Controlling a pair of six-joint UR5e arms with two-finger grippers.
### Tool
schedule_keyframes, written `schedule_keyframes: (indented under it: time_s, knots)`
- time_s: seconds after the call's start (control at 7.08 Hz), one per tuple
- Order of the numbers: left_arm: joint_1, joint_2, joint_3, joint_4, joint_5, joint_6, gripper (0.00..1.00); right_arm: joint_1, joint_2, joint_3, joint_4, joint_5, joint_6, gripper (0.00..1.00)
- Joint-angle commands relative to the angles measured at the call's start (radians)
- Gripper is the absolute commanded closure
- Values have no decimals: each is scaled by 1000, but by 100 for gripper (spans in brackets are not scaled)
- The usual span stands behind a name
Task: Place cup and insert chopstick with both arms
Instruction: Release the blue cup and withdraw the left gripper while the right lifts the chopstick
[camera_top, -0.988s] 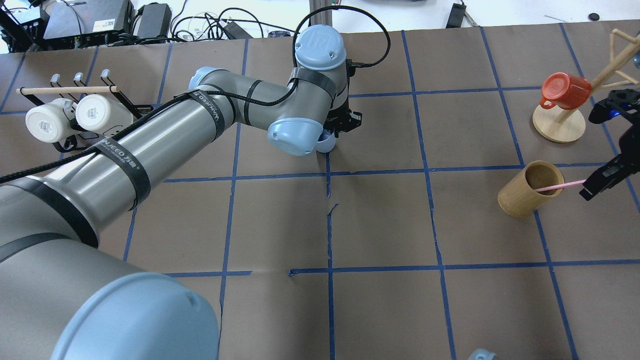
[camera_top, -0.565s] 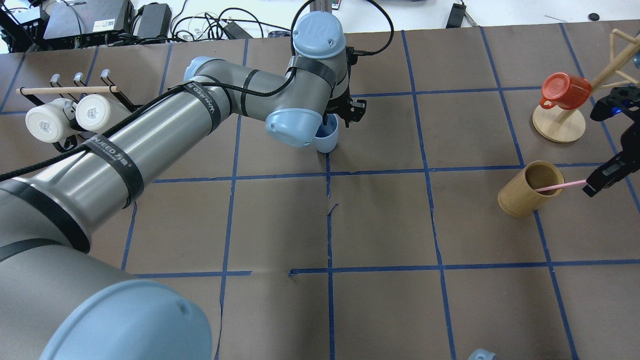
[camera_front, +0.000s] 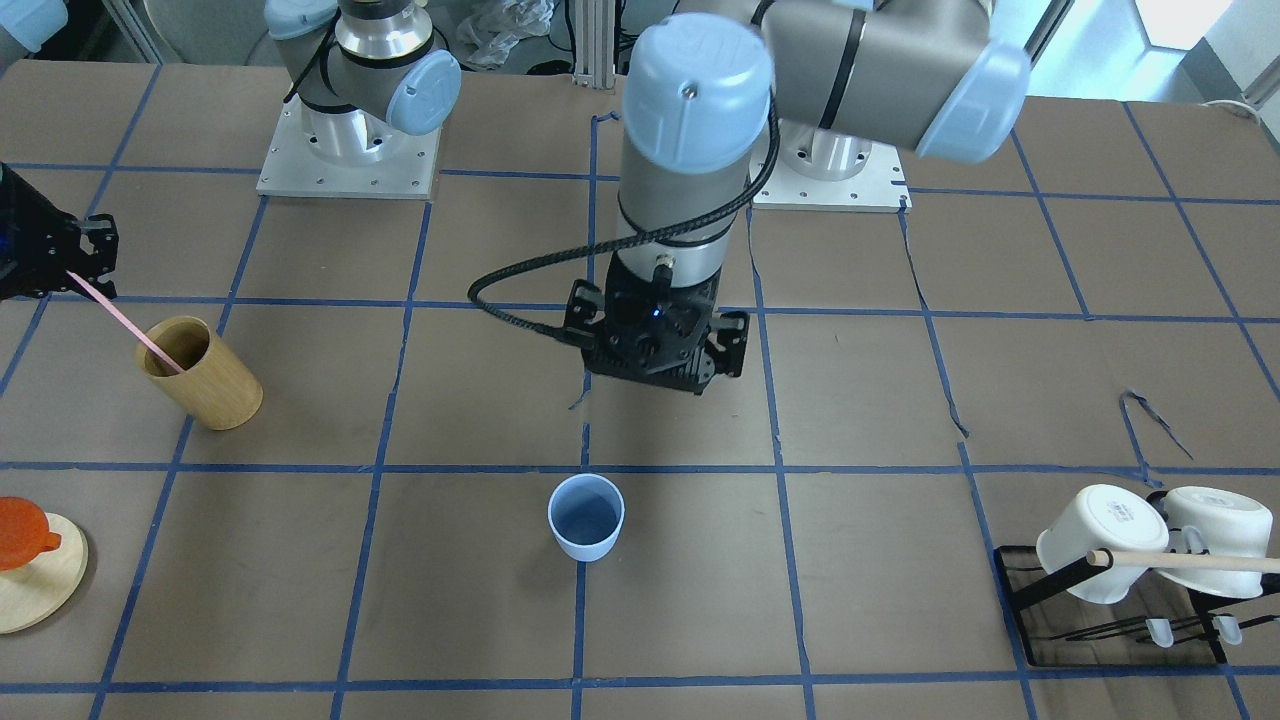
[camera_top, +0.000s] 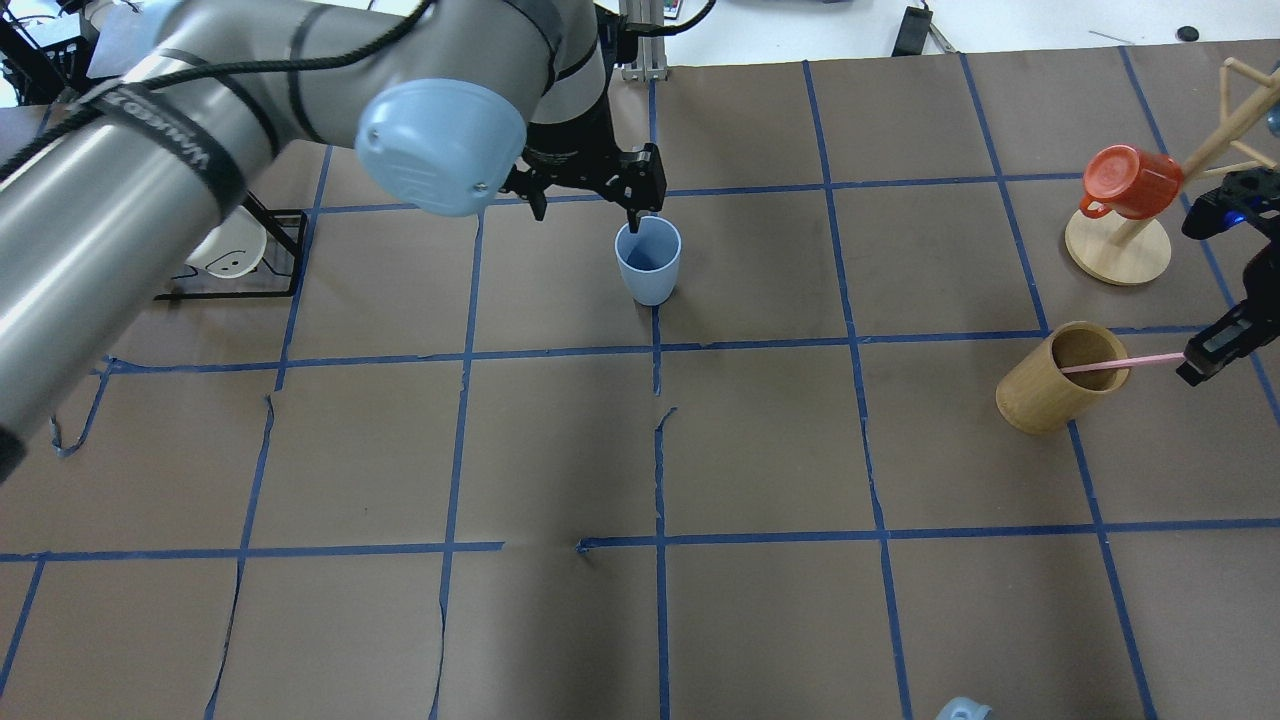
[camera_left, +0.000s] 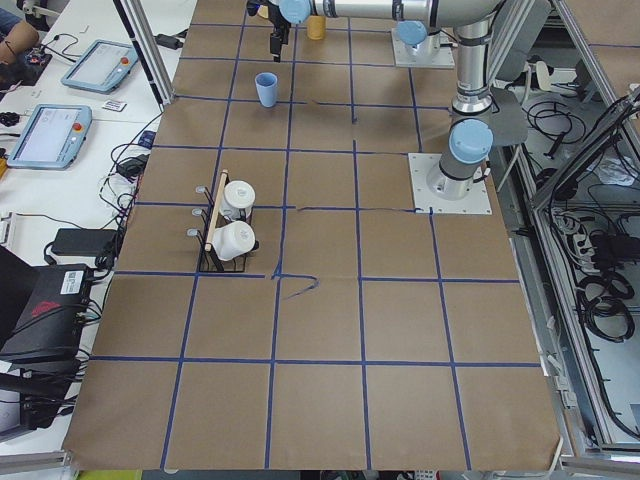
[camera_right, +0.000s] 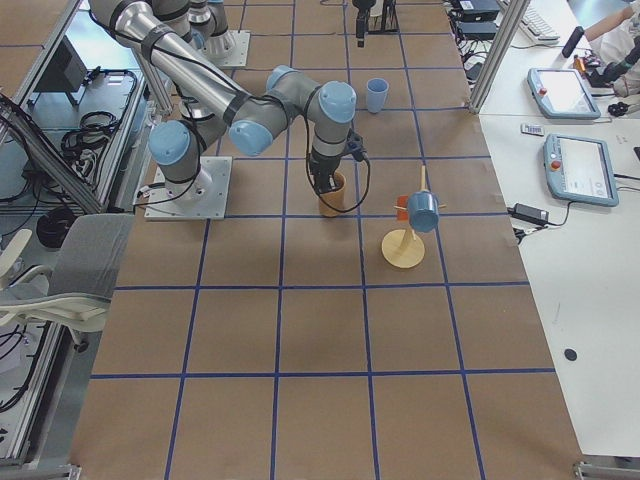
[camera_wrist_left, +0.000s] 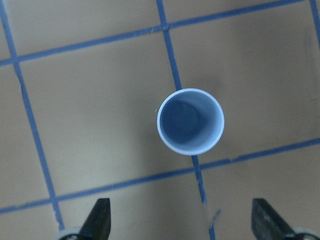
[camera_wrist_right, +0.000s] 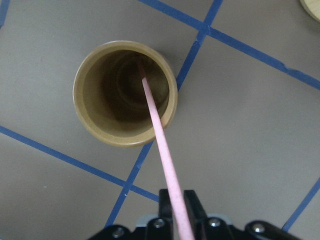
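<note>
Left wrist-mounted view: the cup (camera_wrist_left: 190, 121) is seen upright on the tabletop (camera_wrist_left: 90, 100), just ahead of the left claw (camera_wrist_left: 181, 218), which is spread wide, empty, and has been raised off it since earlier. The chopstick (camera_wrist_right: 160, 135) is pinched in the right claw (camera_wrist_right: 177, 200).

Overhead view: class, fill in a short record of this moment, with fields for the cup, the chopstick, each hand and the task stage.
cup: upright, empty, nothing holding it
chopstick: slanted, lower end inside wooden cup, upper end gripped
left hand: open, raised clear of the cup
right hand: shut on the chopstick
stage: cup placed; chopstick not yet in it
</note>
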Motion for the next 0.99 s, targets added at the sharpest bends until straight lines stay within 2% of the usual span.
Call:
schedule_keyframes:
  time_s: [0.0, 0.14, 0.28, 0.56, 0.71, 0.85]
  knots:
    - [63, 143, -49, -219, -6, 31, 0, 0, -4, -21, 9, -2, 4, 95]
    - [127, 183, -57, -216, -10, 43, 0, 1, -11, -50, 53, -2, 4, 94]
    - [190, 215, -57, -221, -18, 132, 0, 3, -11, -108, 156, 0, 6, 94]
    - [243, 234, -58, -164, -4, 192, 0, 17, -17, -302, 395, 1, 9, 94]
    - [249, 234, -55, -158, -1, 192, 0, 72, -14, -397, 483, -9, 36, 94]
    - [249, 234, -57, -138, -3, 191, 0, 143, -15, -468, 521, -38, 88, 94]
